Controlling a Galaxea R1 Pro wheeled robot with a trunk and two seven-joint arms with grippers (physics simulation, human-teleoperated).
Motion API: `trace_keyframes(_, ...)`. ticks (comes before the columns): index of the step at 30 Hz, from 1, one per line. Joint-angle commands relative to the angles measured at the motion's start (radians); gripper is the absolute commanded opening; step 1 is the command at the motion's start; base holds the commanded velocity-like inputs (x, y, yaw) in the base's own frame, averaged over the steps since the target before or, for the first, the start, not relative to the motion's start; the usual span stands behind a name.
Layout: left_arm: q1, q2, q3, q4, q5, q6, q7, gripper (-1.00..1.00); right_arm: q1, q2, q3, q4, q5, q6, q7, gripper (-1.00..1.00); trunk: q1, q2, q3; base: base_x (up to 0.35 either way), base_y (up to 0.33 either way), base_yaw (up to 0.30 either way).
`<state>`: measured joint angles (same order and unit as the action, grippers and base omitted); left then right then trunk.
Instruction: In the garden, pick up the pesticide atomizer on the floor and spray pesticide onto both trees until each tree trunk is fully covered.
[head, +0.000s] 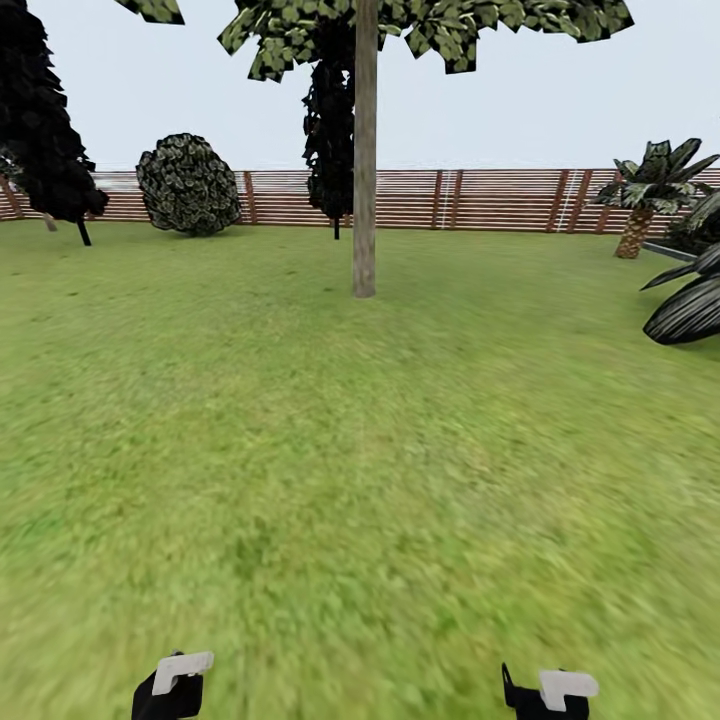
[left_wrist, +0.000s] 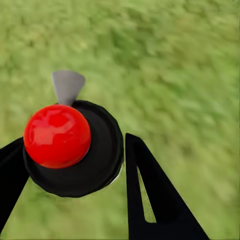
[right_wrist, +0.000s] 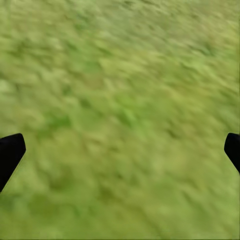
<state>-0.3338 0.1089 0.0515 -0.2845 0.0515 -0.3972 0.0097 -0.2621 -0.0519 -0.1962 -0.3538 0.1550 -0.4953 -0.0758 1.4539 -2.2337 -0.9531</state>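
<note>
My left gripper (left_wrist: 75, 165) is closed around the pesticide atomizer (left_wrist: 75, 150): in the left wrist view its black round body sits between my two dark fingers, with the red ball on top and a small grey nozzle tip poking out past the rim. My right gripper (right_wrist: 120, 150) holds nothing, its fingertips spread wide at the edges of the right wrist view, with the floor (right_wrist: 120, 100) between them. The relation that matters is the tree trunk (head: 364, 170) to the atomizer: the pale column stands upright, well apart, straight ahead across the lawn and slightly toward my right side, with the wooden fence (head: 480, 200) behind it. A round shrub (head: 188, 185) and a dark conifer (head: 40, 120) stand left of the trunk, a short palm (head: 640, 205) right of it. I judge I must drive closer and aim the nozzle at the trunk along its height; I see no white specks on it yet.
</note>
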Motion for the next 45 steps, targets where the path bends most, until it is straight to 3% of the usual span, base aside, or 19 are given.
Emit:
trace_keyframes(1, -0.001, 0.0, -0.001, 0.001, 0.005, -0.003, 0.0, -1.0, -0.001, 0.001, -0.004, 0.001, 0.011, -0.003, -0.004, 1.0, 0.0, 0.0, -0.001, 0.337, 0.0, 0.0)
trace_keyframes(45, -0.001, 0.0, -0.001, 0.001, 0.005, -0.003, 0.0, -1.0, -0.001, 0.001, -0.004, 0.002, 0.011, -0.003, -0.004, 1.0, 0.0, 0.0, -0.001, 0.337, 0.0, 0.0)
